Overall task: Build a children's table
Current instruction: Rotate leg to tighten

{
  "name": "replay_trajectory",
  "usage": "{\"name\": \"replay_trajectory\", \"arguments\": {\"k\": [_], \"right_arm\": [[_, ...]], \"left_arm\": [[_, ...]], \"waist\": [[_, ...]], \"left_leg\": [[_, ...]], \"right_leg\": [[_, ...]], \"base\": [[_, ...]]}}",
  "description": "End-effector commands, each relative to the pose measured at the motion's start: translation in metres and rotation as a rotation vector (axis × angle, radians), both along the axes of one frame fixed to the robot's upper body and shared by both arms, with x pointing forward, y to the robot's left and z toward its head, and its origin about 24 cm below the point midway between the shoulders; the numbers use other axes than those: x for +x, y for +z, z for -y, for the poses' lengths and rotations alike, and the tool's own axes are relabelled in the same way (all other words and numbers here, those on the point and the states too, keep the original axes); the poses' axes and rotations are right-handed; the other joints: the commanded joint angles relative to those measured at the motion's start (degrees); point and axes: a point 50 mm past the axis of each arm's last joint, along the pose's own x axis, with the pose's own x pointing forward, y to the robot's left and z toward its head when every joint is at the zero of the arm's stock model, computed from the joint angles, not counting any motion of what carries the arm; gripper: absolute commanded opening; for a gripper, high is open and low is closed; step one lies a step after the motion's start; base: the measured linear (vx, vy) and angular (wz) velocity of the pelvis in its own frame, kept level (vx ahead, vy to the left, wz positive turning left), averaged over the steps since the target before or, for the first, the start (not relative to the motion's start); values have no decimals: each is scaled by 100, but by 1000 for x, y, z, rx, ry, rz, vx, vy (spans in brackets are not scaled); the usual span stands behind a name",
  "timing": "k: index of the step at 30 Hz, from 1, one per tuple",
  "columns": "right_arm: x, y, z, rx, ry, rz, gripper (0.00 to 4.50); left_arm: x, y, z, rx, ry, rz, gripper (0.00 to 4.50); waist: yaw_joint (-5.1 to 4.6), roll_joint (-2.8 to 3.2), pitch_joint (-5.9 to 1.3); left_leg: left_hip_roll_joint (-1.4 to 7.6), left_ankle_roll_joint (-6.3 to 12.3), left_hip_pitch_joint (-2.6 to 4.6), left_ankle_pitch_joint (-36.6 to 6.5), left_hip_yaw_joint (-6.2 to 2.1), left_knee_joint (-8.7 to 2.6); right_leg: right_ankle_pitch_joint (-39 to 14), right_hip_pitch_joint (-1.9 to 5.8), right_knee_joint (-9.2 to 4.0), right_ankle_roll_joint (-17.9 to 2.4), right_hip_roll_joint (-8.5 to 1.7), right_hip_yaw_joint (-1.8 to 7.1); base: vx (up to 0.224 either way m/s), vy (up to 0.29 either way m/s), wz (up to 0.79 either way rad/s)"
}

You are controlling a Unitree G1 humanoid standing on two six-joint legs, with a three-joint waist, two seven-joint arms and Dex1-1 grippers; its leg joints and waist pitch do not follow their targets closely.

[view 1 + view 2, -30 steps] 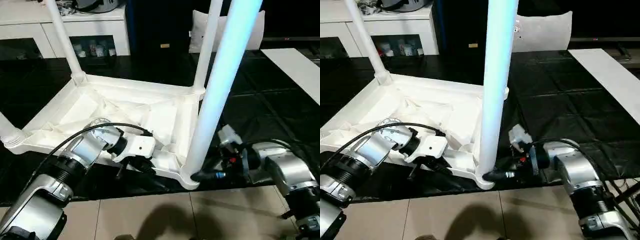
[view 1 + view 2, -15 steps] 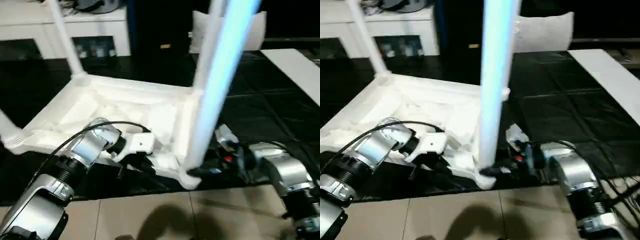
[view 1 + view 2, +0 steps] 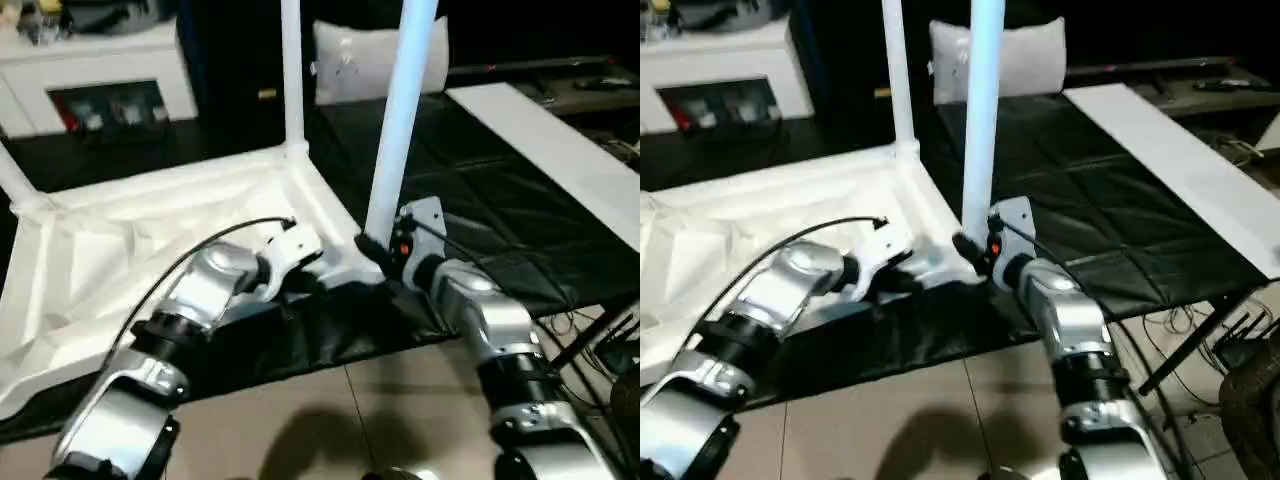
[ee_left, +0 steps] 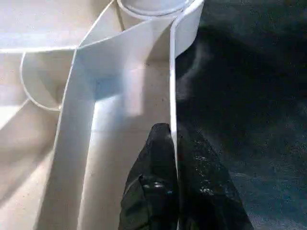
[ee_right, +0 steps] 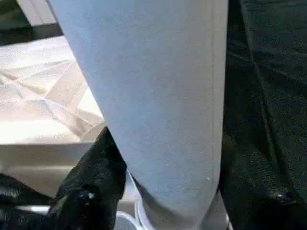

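The white table top (image 3: 120, 250) lies upside down on a black mat (image 3: 490, 220), ribbed underside up. Three of its legs show, rising from corner sockets: the near right leg (image 3: 400, 120), a far leg (image 3: 291, 70) and a left leg (image 3: 15, 180). My left gripper (image 4: 173, 132) is shut on the thin rim wall of the table top, one black finger (image 4: 156, 163) on the inside, close to the near right corner socket. My right gripper (image 3: 372, 250) clasps the base of the near right leg (image 5: 158, 86), with a finger (image 5: 91, 187) on each side.
A white cabinet (image 3: 100, 60) with glass doors stands at the back left, and a white cushion (image 3: 360, 60) behind the table. A long white board (image 3: 540, 140) lies on the mat at right. Tiled floor (image 3: 300, 420) is at the front, with cables (image 3: 600, 330) at right.
The whole view has swung, so the table now sits further left and looks turned. Both grippers keep their holds, on the rim and on the leg's base.
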Motion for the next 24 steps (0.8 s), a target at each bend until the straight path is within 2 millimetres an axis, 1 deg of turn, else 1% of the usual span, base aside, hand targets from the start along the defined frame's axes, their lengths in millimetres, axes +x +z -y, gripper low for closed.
{"name": "replay_trajectory", "arguments": {"k": [1,2,3,4,6,7,8,9,10,11,12,13,14,15,16,17,18,19,20,21,22,24], "right_arm": [[-5,-1,-23,44,82,-7,313],[-5,1,-21,42,74,5,317],[-5,1,-19,42,66,10,322],[-6,2,-17,43,69,19,331],[-12,3,-9,29,86,44,353],[-13,3,-7,26,92,48,359],[-17,2,-4,21,109,60,364],[-23,1,1,13,129,69,373],[-26,1,4,8,135,75,387],[-31,0,8,0,147,80,395],[-35,0,12,-7,153,83,395],[-38,0,16,-11,153,86,407],[-40,0,18,-14,151,89,407],[-42,1,22,-8,140,88,418],[-45,1,25,-3,129,89,430],[-48,2,28,-1,127,89,436],[-48,2,28,-1,127,89,436],[-53,2,31,-7,129,87,446],[-55,2,31,-10,134,88,449],[-57,3,31,-9,144,90,449],[-59,3,31,-8,154,93,450],[-60,5,28,-2,172,109,450]], "left_arm": [[6,16,12,-25,-31,101,0],[6,15,10,-15,-24,102,0],[7,15,8,-5,-15,103,0],[7,14,6,9,-12,110,0],[8,13,0,43,10,136,0],[9,13,-1,49,13,141,0],[9,12,-3,63,24,158,0],[10,12,-6,68,45,175,0],[11,12,-7,68,61,187,0],[12,12,-9,61,88,218,0],[13,13,-11,54,103,244,0],[14,14,-12,49,101,274,27],[14,15,-13,47,98,292,27],[13,15,-15,38,89,311,43],[10,16,-16,24,58,335,54],[9,16,-18,20,55,344,60],[9,16,-18,20,55,344,60],[6,16,-22,20,54,365,86],[4,16,-24,9,52,367,93],[2,16,-25,-5,50,367,93],[0,17,-26,-24,54,367,100],[-4,20,-27,-76,73,357,124]], "waist": [[64,20,-388],[51,68,-406],[47,65,-414],[52,57,-400],[64,49,-395],[91,46,-389],[108,40,-394],[115,34,-382],[155,26,-377],[164,18,-360],[166,13,-364],[156,-6,-361],[137,2,-367],[121,-2,-371],[125,-12,-376],[131,-17,-381],[131,-1,-385],[139,-1,-386],[161,20,-374],[159,15,-372],[172,28,-382],[187,26,-380]], "left_leg": [[32,328,-111,-847,88,-386],[67,342,-115,-852,77,-391],[76,352,-121,-821,77,-391],[78,363,-120,-837,84,-397],[74,377,-98,-911,101,-398],[75,390,-106,-911,104,-398],[74,399,-105,-907,109,-399],[74,402,-108,-912,113,-402],[69,416,-93,-922,128,-392],[62,421,-114,-937,124,-407],[55,421,-117,-969,128,-401],[35,435,-143,-973,125,-397],[28,428,-137,-977,120,-398],[28,430,-140,-980,122,-395],[42,445,-130,-942,114,-397],[57,459,-130,-870,114,-399],[78,458,-125,-829,105,-409],[105,478,-115,-774,109,-413],[112,482,-113,-779,111,-418],[115,472,-115,-791,112,-421],[112,472,-109,-785,117,-419],[119,456,-110,-770,125,-419]], "right_leg": [[-2191,413,-582,-424,-312,294],[-1955,426,-570,-526,-322,300],[-1815,434,-555,-585,-324,305],[-1680,430,-547,-673,-323,318],[-1700,431,-560,-697,-329,333],[-1723,443,-560,-693,-336,336],[-1759,442,-557,-689,-349,340],[-1810,442,-575,-665,-345,338],[-1887,437,-589,-585,-340,341],[-1973,449,-602,-509,-322,328],[-2030,457,-608,-462,-323,322],[-2154,468,-633,-350,-323,308],[-2274,455,-653,-285,-324,293],[-2291,454,-656,-277,-326,290],[-2287,443,-660,-287,-334,295],[-2205,437,-645,-303,-337,305],[-2119,437,-626,-342,-342,313],[-1949,417,-605,-406,-336,327],[-1850,412,-592,-458,-339,338],[-1834,416,-583,-475,-343,341],[-1774,414,-575,-518,-346,346],[-1701,416,-564,-583,-357,354]], "base": [[0,0,0],[0,0,0],[0,0,0],[0,0,0],[0,0,0],[0,0,0],[0,0,0],[0,0,0],[0,0,0],[0,0,0],[0,0,0],[0,0,0],[0,0,0],[0,0,0],[0,0,0],[0,0,0],[0,0,0],[0,0,0],[0,0,0],[0,0,0],[0,0,0],[0,0,0]]}}
